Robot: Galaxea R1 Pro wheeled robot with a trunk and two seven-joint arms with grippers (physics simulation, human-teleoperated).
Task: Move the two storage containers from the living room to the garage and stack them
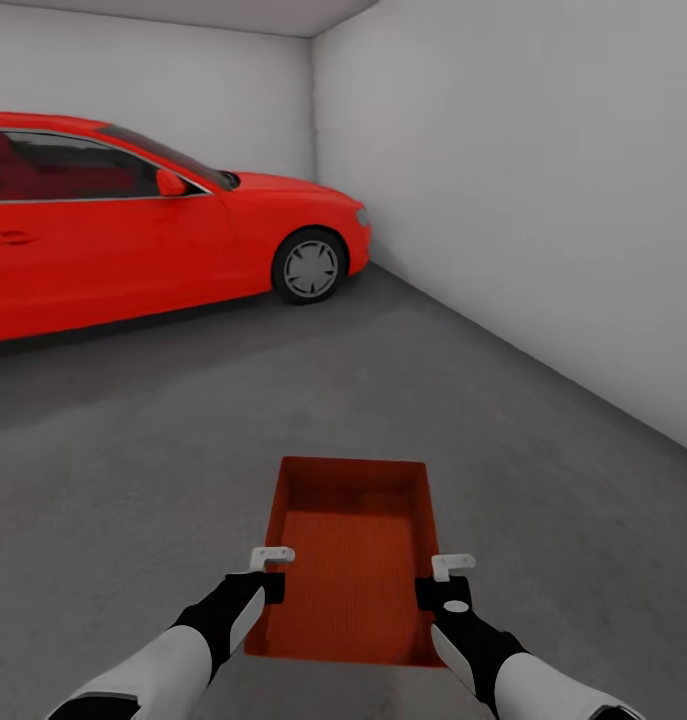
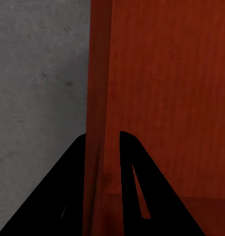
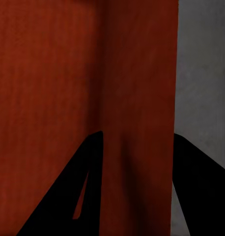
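One orange-red storage container (image 1: 353, 555) sits low in front of me in the garage, over the grey concrete floor (image 1: 133, 470). I cannot tell whether it rests on the concrete or hangs just above it. My left gripper (image 1: 272, 577) is shut on its left wall. In the left wrist view the black fingers (image 2: 68, 187) straddle that wall (image 2: 100, 98). My right gripper (image 1: 438, 583) is shut on the right wall, and the right wrist view has the wall (image 3: 137, 98) pinched between the fingers (image 3: 198, 187). The container's inside looks empty.
A red car (image 1: 133, 230) is parked at the left and back, its front wheel (image 1: 309, 267) near the far corner. A white wall (image 1: 543, 200) runs along the right side. Open concrete stretches ahead of the container and to both sides.
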